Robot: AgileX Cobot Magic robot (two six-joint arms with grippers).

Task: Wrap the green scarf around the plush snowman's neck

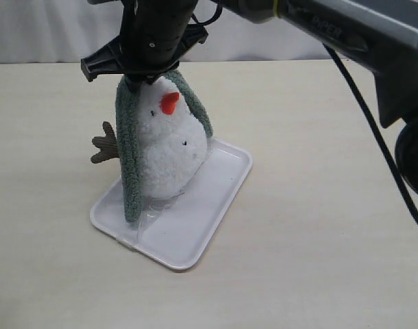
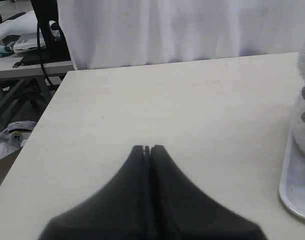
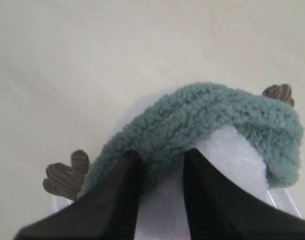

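pinching green scarf point(image 3: 192, 117), right hand point(image 3: 162, 154) half-closed

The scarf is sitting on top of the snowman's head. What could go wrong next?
1. The green scarf hangs over the plush snowman's head, not round its neck, and one end hangs much lower. It might slide off that side.
2. The right end effector has the scarf between its fingers, right on top of the head. A tug could tip the snowman over on the white tray.
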